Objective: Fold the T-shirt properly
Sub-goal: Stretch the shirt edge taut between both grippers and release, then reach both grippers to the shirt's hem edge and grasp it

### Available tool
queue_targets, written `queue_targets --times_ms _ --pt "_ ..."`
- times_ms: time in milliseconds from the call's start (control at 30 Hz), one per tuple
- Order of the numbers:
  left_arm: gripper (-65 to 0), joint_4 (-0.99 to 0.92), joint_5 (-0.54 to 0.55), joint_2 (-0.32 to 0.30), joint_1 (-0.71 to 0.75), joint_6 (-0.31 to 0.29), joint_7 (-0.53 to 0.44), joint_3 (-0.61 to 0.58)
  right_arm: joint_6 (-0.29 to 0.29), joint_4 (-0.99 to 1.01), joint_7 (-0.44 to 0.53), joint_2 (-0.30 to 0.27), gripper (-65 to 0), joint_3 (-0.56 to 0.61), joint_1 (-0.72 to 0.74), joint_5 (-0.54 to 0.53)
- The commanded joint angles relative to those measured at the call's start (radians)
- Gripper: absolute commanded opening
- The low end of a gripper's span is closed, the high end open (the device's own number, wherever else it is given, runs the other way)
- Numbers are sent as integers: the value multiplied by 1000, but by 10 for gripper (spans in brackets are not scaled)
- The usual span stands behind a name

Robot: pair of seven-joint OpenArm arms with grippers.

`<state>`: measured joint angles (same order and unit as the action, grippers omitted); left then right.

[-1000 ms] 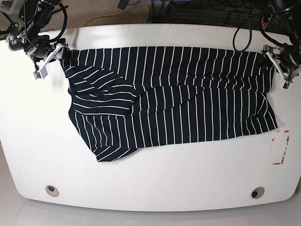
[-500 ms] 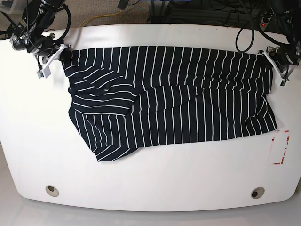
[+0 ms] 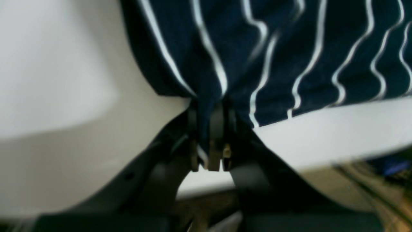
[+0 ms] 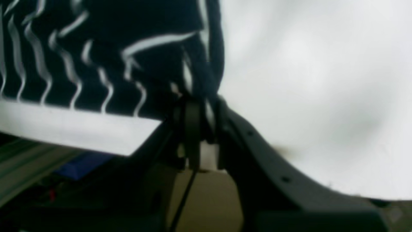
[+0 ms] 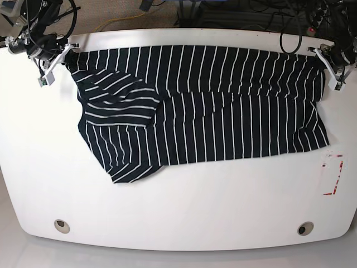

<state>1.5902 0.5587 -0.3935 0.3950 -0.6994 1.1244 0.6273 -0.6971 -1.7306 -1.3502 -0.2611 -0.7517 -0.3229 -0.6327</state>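
T-shirt (image 5: 206,106): far corners pinched between closed fingers of left gripper (image 3: 209,135) and right gripper (image 4: 199,125). Advice: pull evenly, keeping hem taut and level.

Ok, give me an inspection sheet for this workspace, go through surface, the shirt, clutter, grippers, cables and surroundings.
Surface: white table with rounded corners; two round holes near the front edge.
Job's thing: T-shirt lies spread across the far half, its far edge stretched between the two grippers; the end under the right arm is rumpled, with a fold lying slantwise.
Clutter: red-edged marking on the table, beside the shirt's front corner on the left arm's side.
Grippers: left gripper shut on a far corner of the shirt; right gripper shut on the other far corner.
Cables: black cables loop behind the far edge; a yellow cable lies on the floor.
Surroundings: floor behind the table, little else clear.
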Motion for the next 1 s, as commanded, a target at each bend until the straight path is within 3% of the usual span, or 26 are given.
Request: queue_targets --times_ms 0,167,267,367,400,467,533,767,967 --pt "-640 63 -4 -26 31 1 -10 13 -1 -49 7 -24 -601 -7 -26 -22" --pt "-639 88 -6 -26 60 1 -10 7 -1 -59 7 -24 -572 -9 -69 -75" --pt "-608 86 -7 -26 57 1 -10 6 -1 -59 7 -24 -447 -9 -72 -82" --pt "-450 88 -4 -26 52 1 -10 6 -1 -87 7 -24 -244 -16 -71 -78" --pt "-368 88 -4 -26 42 1 -10 6 -1 -105 7 -19 -174 -38 -69 -75" --pt "-257 88 -4 -26 26 1 7 6 -1 -133 7 -16 -116 -67 -68 -74" --pt "-189 88 -4 -29 6 1 58 10 -1 -148 7 -24 -119 -81 -66 -74" --pt "-253 155 -2 -35 -107 1 161 10 -1 -99 7 -77 -200 -70 58 -71" --pt "-257 170 -12 -34 -227 1 170 4 -1 45 8 -86 -206 -2 255 -3"
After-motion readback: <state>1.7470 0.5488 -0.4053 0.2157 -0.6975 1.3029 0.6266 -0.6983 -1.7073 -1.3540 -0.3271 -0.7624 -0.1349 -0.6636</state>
